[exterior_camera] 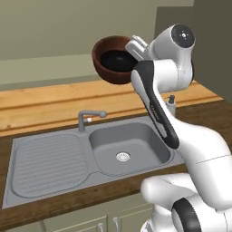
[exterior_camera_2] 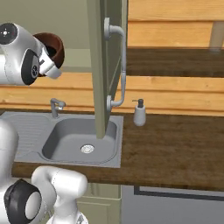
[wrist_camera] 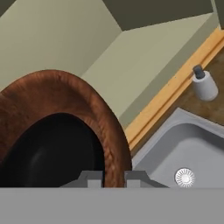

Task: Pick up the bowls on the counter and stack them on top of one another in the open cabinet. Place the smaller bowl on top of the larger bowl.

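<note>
Gripper [wrist_camera: 113,178] is seen clamped on the rim of the larger bowl [exterior_camera: 118,60], its two fingertips pinched close together over the reddish-brown edge. Larger bowl is held tilted in the air above the back edge of the counter [exterior_camera: 54,102], over the sink [exterior_camera: 59,167] and beside the open cabinet [exterior_camera_2: 97,65] door, with the smaller bowl [exterior_camera: 117,60] seated inside it. Soap dispenser [exterior_camera_2: 139,113] is stood at the sink's right end.

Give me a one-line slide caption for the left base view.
Gripper holds the brown bowl by its rim, tilted, above the sink in front of the cabinet shelf.
</note>
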Robot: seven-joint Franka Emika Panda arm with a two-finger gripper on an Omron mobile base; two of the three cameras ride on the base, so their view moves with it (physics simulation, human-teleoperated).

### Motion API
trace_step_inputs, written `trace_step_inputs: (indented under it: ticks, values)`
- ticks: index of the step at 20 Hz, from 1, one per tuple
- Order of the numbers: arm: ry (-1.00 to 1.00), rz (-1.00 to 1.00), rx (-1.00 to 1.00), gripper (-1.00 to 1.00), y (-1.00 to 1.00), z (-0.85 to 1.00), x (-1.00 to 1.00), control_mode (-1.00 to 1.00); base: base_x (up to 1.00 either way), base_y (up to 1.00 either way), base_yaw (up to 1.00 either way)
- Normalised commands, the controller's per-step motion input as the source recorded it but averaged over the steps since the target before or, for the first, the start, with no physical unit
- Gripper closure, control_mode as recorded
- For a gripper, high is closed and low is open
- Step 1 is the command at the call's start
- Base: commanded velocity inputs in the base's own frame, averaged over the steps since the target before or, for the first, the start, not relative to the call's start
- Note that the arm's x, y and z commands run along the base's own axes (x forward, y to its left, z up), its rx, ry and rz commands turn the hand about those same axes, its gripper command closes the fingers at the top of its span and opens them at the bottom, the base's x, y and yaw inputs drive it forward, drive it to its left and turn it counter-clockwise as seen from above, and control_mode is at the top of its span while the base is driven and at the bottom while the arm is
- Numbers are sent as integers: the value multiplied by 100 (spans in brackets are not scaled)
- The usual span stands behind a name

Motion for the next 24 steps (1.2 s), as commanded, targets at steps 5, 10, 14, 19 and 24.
trace_step_inputs:
  ticks: [5,10,14,19,24]
  values:
    - [-11,-5,0,100,0,41,13,-100,0,0,0]
    - [0,-3,0,100,3,0,84,-100,0,0,0]
    - [-1,-6,-2,100,0,3,88,-100,0,0,0]
    - [0,-6,-3,100,1,-16,77,-100,0,0,0]
    - [-1,-4,-1,-100,1,-30,76,-100,0,0,0]
